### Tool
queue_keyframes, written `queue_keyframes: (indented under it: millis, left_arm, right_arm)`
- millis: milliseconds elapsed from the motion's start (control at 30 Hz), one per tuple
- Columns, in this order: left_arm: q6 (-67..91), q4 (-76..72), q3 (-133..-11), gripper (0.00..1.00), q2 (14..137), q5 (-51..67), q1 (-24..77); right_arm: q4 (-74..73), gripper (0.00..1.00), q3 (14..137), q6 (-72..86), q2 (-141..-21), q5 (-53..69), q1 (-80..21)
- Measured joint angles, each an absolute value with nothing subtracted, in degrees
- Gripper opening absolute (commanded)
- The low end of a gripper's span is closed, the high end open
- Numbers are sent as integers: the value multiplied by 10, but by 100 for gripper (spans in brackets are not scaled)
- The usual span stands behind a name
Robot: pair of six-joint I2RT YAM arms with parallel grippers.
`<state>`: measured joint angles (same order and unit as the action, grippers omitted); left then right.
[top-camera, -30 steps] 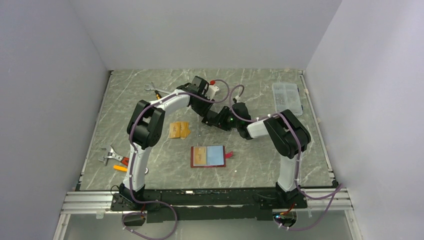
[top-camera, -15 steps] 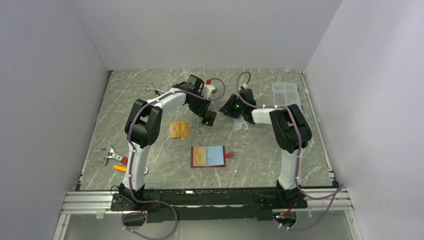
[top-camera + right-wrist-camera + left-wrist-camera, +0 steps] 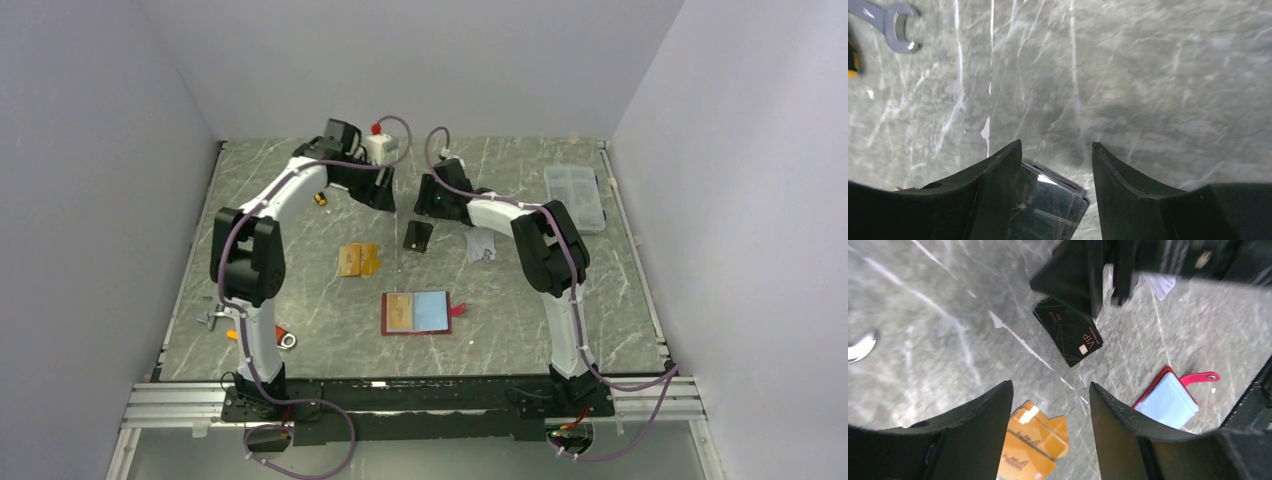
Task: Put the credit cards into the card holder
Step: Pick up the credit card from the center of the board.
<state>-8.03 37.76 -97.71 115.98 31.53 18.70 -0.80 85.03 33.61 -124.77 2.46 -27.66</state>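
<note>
The grey marbled bench (image 3: 320,295) carries everything. The left arm (image 3: 290,193) stretches to the far edge left of centre, and the right arm (image 3: 500,212) bends in from the right side so that both wrists sit close together near the middle of the far edge. The clear compartment box (image 3: 575,197) lies in the far right corner, well apart from both arms. The card holder (image 3: 417,313) lies open and flat near the middle of the near edge, with an orange card in its left sleeve, its right sleeve pale blue, and its red snap tab (image 3: 458,310) pointing toward the right edge. The orange credit cards (image 3: 358,260) lie fanned on the bench between the holder and the far edge, a little to the left. The black credit cards (image 3: 417,235) lie near the centre, gold "VIP" lettering up in the left wrist view, with the silver-grey credit cards (image 3: 481,245) beside them toward the right edge. The left claw (image 3: 1050,390) hangs above the bench with its fingers apart and nothing between them. The right claw (image 3: 1056,147) is likewise spread and empty — the black stack shows on the bench just behind its fingertips. An open-end wrench (image 3: 890,22) lies toward the far left corner, and a few hand tools (image 3: 215,318) lie by the left edge near the near corner.
</note>
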Motion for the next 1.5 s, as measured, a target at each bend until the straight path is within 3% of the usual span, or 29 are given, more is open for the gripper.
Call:
queue_keyframes:
  millis: [400,733,1033,1267,1500]
  left_arm:
    - [-100,438,-1005,60,1094,407,45]
    - [-114,454,-956,58,1080,416,32]
    - [-116,448,-940,57,1051,417,32]
    - [-127,440,-897,60,1038,422,34]
    - [-155,413,-822,65,1028,398,76]
  right_arm:
    - [-96,55,908,262,-1269,-128,-365]
    - [-89,52,871,261,-1254,-200,-396]
    - [-88,51,815,297,-1216,-222,-424]
    - [-109,62,808,325,-1205,-224,-439]
    - [-131,62,769,352,-1156,-123,-354]
